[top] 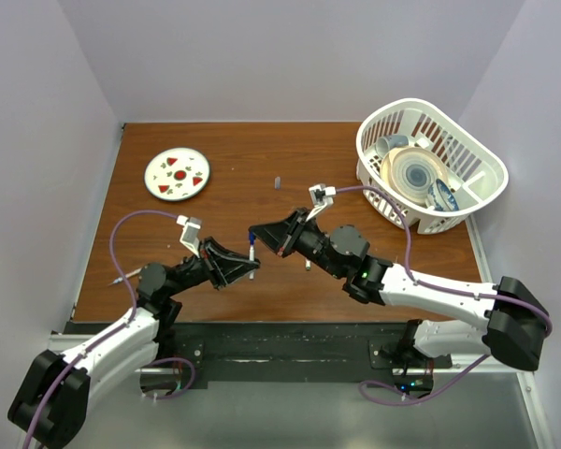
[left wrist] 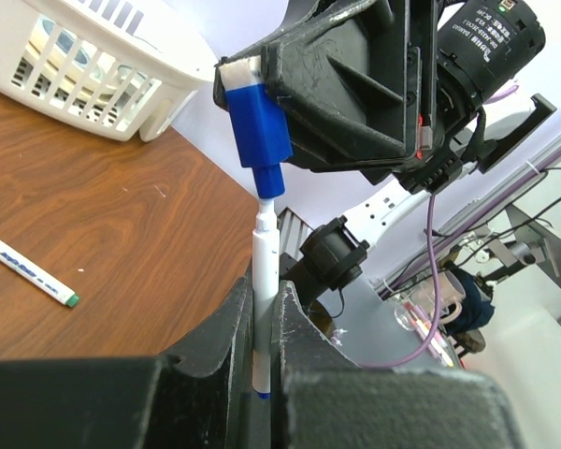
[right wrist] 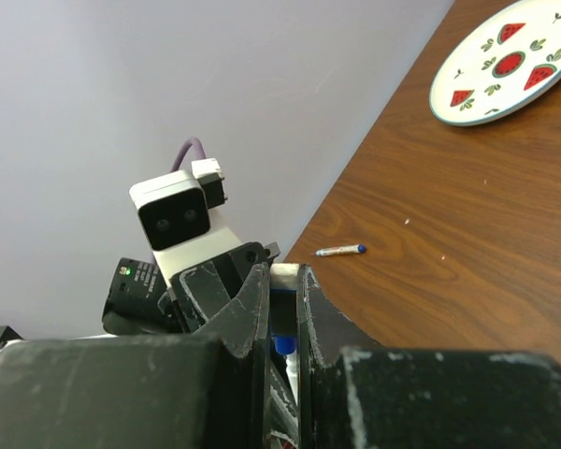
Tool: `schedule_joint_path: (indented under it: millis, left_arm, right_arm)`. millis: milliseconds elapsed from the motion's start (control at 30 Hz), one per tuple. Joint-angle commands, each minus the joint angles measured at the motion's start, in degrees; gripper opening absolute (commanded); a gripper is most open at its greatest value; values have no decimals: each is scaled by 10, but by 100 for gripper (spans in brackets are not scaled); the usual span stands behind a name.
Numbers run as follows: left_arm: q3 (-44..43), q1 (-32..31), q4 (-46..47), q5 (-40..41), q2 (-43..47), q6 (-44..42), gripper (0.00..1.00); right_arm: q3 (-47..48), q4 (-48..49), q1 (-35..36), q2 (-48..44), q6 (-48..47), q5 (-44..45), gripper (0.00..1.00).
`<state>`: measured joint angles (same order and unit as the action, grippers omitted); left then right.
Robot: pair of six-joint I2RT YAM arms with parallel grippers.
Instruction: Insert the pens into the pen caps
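Observation:
My left gripper (top: 251,268) is shut on a white-barrelled pen (left wrist: 265,281), held upright between the arms above the table. My right gripper (top: 255,234) is shut on the blue pen cap (left wrist: 257,131), directly over the pen. The pen's tip meets the cap's narrow lower end. The blue cap also shows between the right fingers in the right wrist view (right wrist: 282,323). A second pen with a blue end (right wrist: 341,251) lies near the table's left edge (top: 122,278). A third pen with a green end (left wrist: 28,267) lies on the wood. A small dark cap (top: 277,181) lies mid-table.
A round plate with watermelon pattern (top: 178,174) sits at the back left. A white basket (top: 430,164) holding dishes stands at the back right. Walls close in on the table's left, back and right.

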<state>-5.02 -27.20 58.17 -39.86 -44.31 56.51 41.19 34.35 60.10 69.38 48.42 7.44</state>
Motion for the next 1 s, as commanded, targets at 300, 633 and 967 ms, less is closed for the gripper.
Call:
schedule_joint_path:
  millis: [300, 633, 967]
  left_arm:
    - [-3, -4, 23, 13, 4, 0, 0]
    - [-45, -3, -24, 19, -19, -39, 0]
    - [-73, -3, -47, 54, -58, -101, 0]
  right_arm:
    - [-89, 31, 18, -28, -3, -4, 0]
    - [-129, -5, 35, -23, -54, -88, 0]
    - [-161, 27, 41, 29, -23, -189, 0]
